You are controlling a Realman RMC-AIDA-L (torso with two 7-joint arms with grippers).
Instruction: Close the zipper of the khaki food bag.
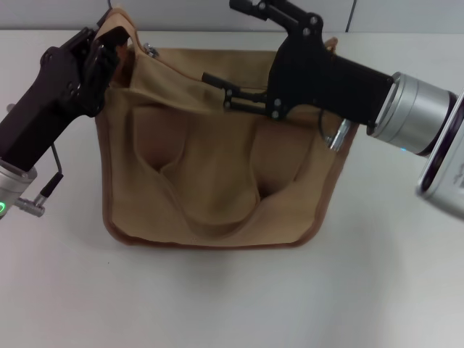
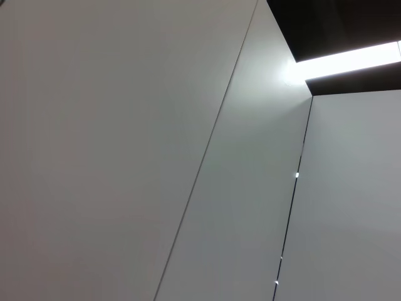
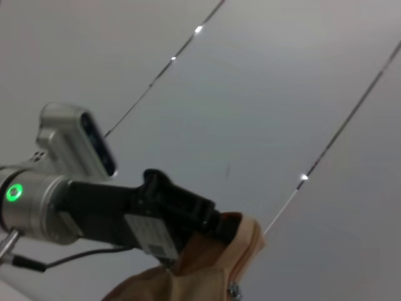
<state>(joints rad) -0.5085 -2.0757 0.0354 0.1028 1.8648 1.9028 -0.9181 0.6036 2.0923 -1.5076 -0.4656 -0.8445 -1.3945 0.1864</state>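
The khaki food bag stands upright on the white table, handle straps folded over its front. My left gripper is shut on the bag's far left top corner and holds it lifted; the right wrist view shows that gripper pinching the khaki corner. A small silver pull tab sits just beside that corner, also seen as the pull tab. The zipper runs right from it along the top panel. My right gripper hovers open over the top edge, fingers pointing left.
The white table extends in front of and beside the bag. A silver connector on the right arm hangs over the bag's right edge. The left wrist view shows grey wall panels, a bright light strip and dark ceiling.
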